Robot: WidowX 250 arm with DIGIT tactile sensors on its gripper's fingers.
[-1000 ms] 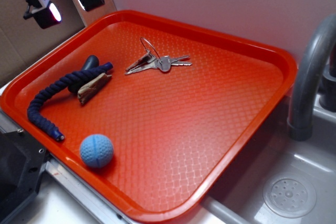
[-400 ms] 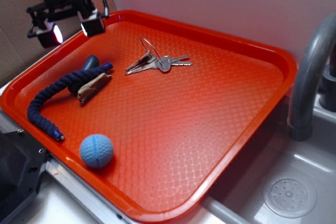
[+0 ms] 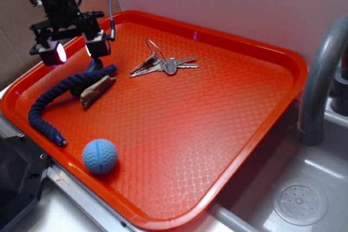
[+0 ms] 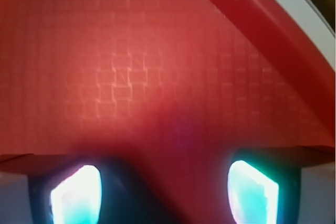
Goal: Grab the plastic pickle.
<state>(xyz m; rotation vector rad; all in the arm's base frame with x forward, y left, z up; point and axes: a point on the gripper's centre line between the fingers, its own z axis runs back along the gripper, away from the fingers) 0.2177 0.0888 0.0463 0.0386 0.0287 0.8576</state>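
Note:
The plastic pickle [image 3: 93, 65] is a dark stubby oblong at the tray's left. It lies partly under the navy rope [image 3: 54, 93], so only its far end and part of its near end show. My gripper [image 3: 77, 51] hangs open just above the far end, with its lit fingertips [image 3: 98, 47] spread to either side and nothing between them. In the wrist view the gripper [image 4: 164, 195] shows two glowing pads [image 4: 76, 195] wide apart over the red tray floor. A dark blurred shape [image 4: 139, 195] sits beside the left pad, and I cannot tell what it is.
The red tray [image 3: 261, 52] also holds a brown wood-like sliver [image 3: 98, 91], a bunch of keys [image 3: 163, 64] and a light blue ball [image 3: 100, 156]. A grey faucet [image 3: 318, 80] and a sink with its drain [image 3: 299, 204] lie to the right.
The gripper has come down and to the right, from the back-left corner to just over the pickle's end. Nothing on the tray has moved.

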